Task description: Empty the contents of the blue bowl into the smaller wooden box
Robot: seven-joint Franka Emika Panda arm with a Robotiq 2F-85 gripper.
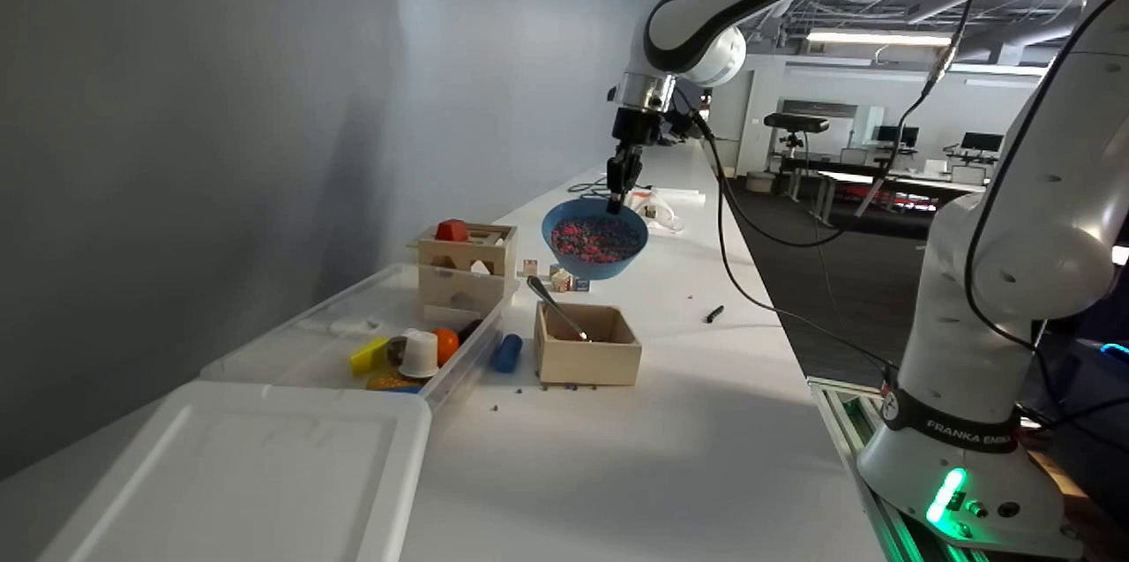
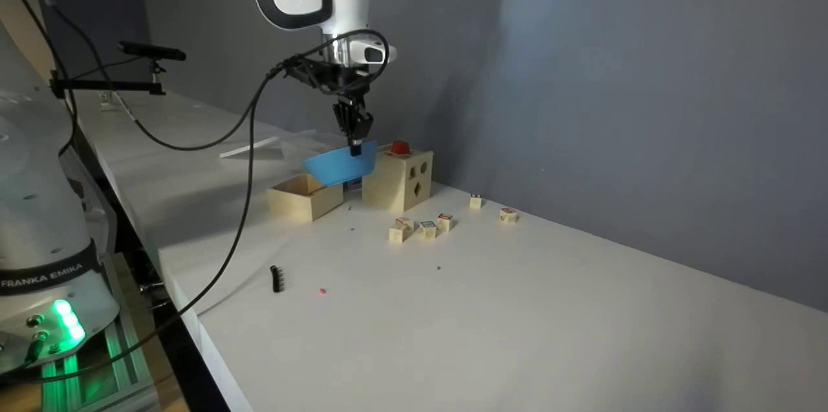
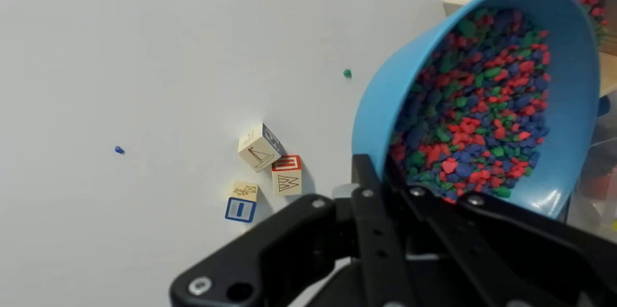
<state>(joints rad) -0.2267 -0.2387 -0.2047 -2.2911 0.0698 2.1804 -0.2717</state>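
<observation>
The jaws clench the tilted bowl point(image 2: 337, 167) by its rim, beads point(image 3: 482, 119) inside, aloft near the box point(image 1: 586, 363). A bin point(image 1: 472, 359) flanks the box; opposite, open worktop point(image 1: 697, 456) runs to its edge.

Across the room a ceiling lamp point(image 1: 879, 38) burns almost white, while the grey wall point(image 1: 220, 103) beside the table point(image 1: 635, 491) is mostly dim, carrying a pale sheen and a soft shadow in both exterior views, and a green light point(image 1: 945, 496) tints the metal frame point(image 2: 119, 350) under it. Another broad, soft-edged shadow spreads over the table. Up close, the wrist view is crisper: a white glint sits on the blue bowl point(image 3: 571, 119), blocks point(image 3: 288, 175) throw short faint shadows, and the black gripper point(image 3: 380, 172) loses detail in its darkest parts.
</observation>
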